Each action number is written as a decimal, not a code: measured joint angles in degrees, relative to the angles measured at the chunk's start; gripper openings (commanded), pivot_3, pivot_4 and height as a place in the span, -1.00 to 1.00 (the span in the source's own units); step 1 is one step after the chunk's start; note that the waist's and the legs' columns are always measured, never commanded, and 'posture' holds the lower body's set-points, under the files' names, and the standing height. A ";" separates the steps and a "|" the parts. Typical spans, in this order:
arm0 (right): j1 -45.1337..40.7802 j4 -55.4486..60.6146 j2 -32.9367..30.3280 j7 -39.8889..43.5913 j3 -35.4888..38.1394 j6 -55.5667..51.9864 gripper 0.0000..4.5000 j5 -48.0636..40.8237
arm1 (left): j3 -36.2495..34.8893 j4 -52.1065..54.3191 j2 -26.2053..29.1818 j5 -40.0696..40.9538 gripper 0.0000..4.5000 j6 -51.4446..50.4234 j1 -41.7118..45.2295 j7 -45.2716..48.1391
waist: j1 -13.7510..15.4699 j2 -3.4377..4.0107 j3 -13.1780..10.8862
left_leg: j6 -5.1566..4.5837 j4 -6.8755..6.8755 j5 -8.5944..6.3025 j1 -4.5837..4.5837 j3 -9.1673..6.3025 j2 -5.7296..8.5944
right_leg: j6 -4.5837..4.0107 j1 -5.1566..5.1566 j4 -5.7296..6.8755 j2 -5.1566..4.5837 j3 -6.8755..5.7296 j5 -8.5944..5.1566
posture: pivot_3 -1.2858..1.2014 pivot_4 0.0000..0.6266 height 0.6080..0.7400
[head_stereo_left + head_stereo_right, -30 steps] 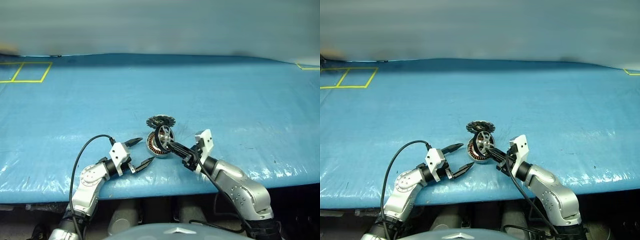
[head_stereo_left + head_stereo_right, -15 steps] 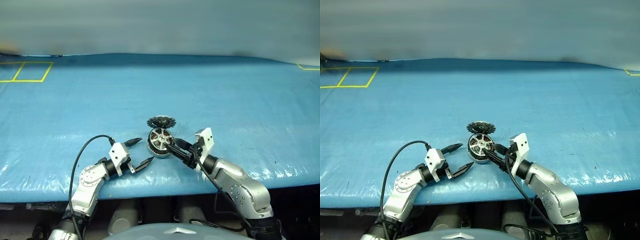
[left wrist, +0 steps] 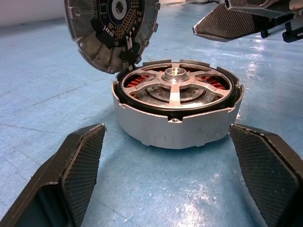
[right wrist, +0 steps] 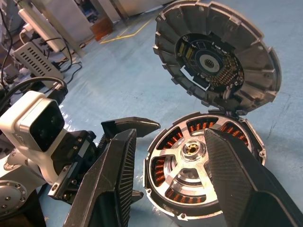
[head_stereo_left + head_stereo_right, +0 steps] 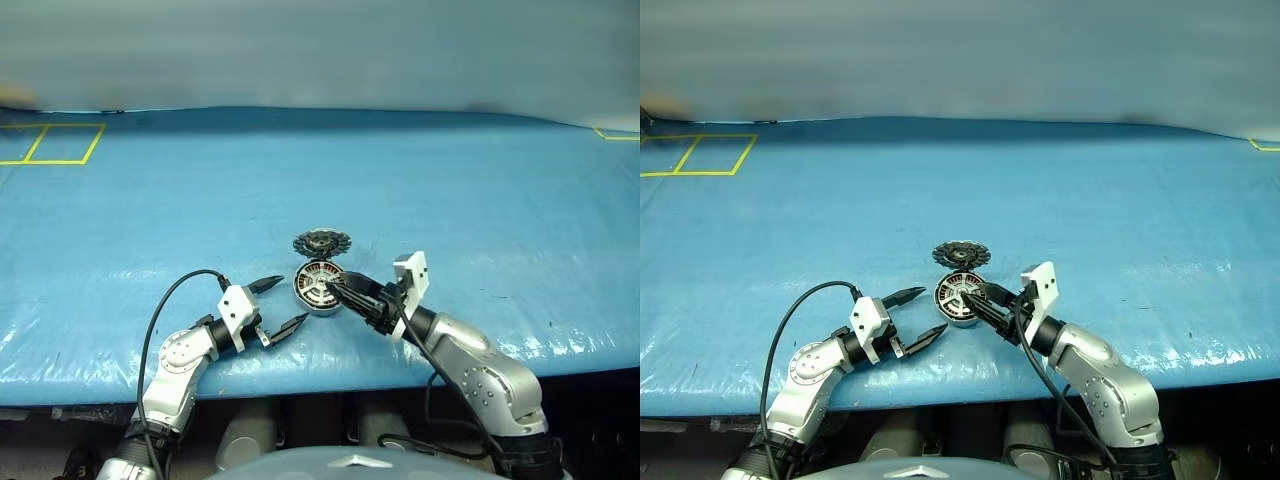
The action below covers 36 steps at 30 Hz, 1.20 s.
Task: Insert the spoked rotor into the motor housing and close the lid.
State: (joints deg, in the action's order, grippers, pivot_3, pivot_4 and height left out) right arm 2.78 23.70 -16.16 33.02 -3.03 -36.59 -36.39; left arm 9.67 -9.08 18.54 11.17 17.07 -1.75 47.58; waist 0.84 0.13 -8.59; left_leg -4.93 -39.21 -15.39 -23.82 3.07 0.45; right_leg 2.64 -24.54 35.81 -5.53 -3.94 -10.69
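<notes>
1. Where the head views look down on the crinkled blue tarp (image 5: 450,180), the round motor housing (image 5: 318,284) lies flat near its front edge, the lid (image 5: 321,243) just behind it. Left gripper (image 5: 277,305) stands beside the housing, fingers spread wide, empty. Right gripper (image 5: 980,296) hovers over the housing, fingers parted, holding nothing.
2. Left wrist: smooth silver housing wall, copper windings; spoked rotor (image 3: 177,90) seated inside, black rim, silvery spokes. Ribbed lid propped tilted at the housing's rim.
3. Right wrist: textured black fingers (image 4: 116,179) straddle the rotor hub without touching.
</notes>
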 measured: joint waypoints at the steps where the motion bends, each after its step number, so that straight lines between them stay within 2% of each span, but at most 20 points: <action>1: -0.08 -0.02 -0.02 0.00 -0.04 0.12 0.07 0.07 | 0.00 0.00 0.00 0.00 1.00 0.00 -0.01 0.00 | 0.02 0.00 0.00 | 0.00 0.00 0.00 0.00 0.00 0.00 | -0.02 0.00 0.00 0.00 0.00 0.01 | 0.03 -0.52 1.00; 9: -0.60 -0.21 -0.72 -1.75 -0.91 0.58 0.07 2.69 | 0.00 0.00 0.05 0.00 1.00 0.00 -0.04 -0.02 | 0.01 0.00 0.00 | 0.00 -0.01 0.00 0.00 0.00 0.01 | -0.03 0.00 0.00 0.00 0.00 0.02 | 0.03 -0.52 1.00; 12: -1.53 -0.74 -2.34 -4.41 0.39 1.06 -0.20 5.45 | -0.01 0.00 0.10 0.00 1.00 0.00 -0.06 -0.04 | 0.07 0.00 0.00 | 0.00 -0.02 0.00 -0.01 0.01 0.03 | -0.02 0.00 0.00 -0.01 0.00 0.02 | 0.03 -0.52 1.00; 17: -4.06 -3.31 -4.56 -5.78 4.94 1.69 -0.93 7.17 | -0.03 0.00 0.10 0.00 1.00 0.02 -0.04 -0.05 | 0.05 0.00 0.00 | 0.00 -0.01 0.00 -0.01 0.01 0.02 | -0.08 0.00 0.01 0.02 0.00 0.06 | 0.03 -0.52 1.00; 18: -4.56 -3.92 -4.71 -5.89 5.00 1.76 -0.98 7.94 | -0.06 0.00 0.12 0.00 1.00 0.03 -0.06 -0.05 | 0.03 0.00 0.00 | 0.00 -0.01 0.01 -0.01 0.01 0.01 | -0.08 0.00 0.01 0.04 -0.01 0.06 | 0.03 -0.52 1.00; 28: -17.64 -13.32 -3.54 -9.32 3.23 2.89 -0.98 15.05 | -0.12 0.00 -0.01 -0.02 1.00 0.32 0.01 -0.24 | -0.15 0.01 -0.01 | -0.02 -0.02 0.01 -0.01 0.08 0.02 | -0.12 -0.02 0.05 0.26 0.03 0.11 | 0.03 -0.52 1.00; 32: -18.50 -14.34 -3.38 -11.51 2.13 1.44 -0.98 17.59 | -0.23 0.00 0.06 -0.02 1.00 0.68 -0.69 -1.09 | 0.08 0.01 0.00 | -0.08 -0.02 -0.02 -0.06 0.09 0.07 | -0.12 -0.01 0.03 0.23 0.01 0.11 | 0.03 -0.52 1.00; 36: -14.90 -14.17 -3.88 -13.07 1.13 -0.78 -0.98 20.17 | -0.34 0.11 0.23 0.00 1.00 0.91 -1.52 -1.54 | 0.04 0.01 0.00 | -0.10 -0.02 -0.03 -0.06 0.11 0.08 | -0.12 0.01 0.01 0.06 0.03 0.10 | 0.03 -0.52 1.00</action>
State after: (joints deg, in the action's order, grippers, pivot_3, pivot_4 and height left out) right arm -12.11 9.53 -20.05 19.95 -1.90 -37.37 -16.22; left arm 9.32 -8.97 18.77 11.18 17.98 -3.27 46.04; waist 0.88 0.14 -8.59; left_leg -5.02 -39.22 -15.42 -23.88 3.18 0.52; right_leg 2.52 -24.52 35.82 -5.47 -3.91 -10.59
